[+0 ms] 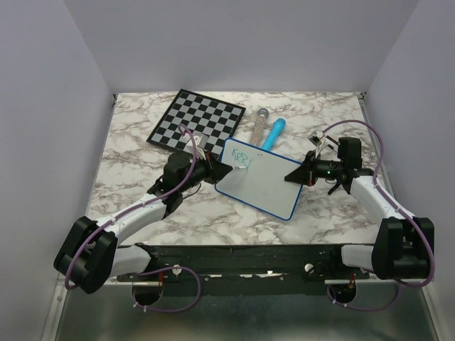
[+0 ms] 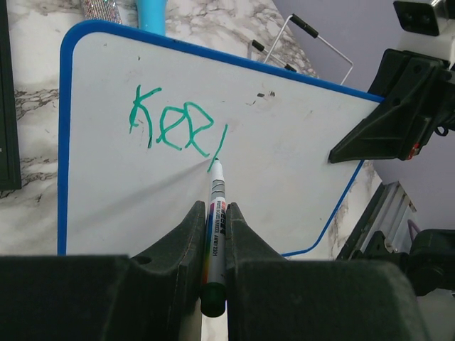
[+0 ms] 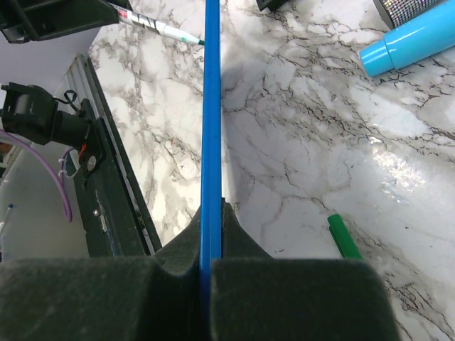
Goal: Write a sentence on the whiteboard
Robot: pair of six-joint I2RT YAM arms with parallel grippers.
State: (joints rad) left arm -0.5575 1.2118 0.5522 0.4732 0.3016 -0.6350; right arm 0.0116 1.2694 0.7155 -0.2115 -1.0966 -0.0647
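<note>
Left gripper [image 2: 213,210] clenched on green marker [image 2: 215,245], tip on whiteboard [image 1: 266,186] below green "Kee" lettering [image 2: 174,126]; right gripper [image 3: 211,213] pinching its blue rim [image 3: 210,106].

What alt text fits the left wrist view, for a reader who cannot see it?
The left gripper, shut on a white-barrelled green marker, holds its tip against a small white blue-rimmed whiteboard, just under the green handwritten letters "Kee" and one slanted stroke. The black right gripper clamps the board's right edge, above a marble-patterned table.
</note>
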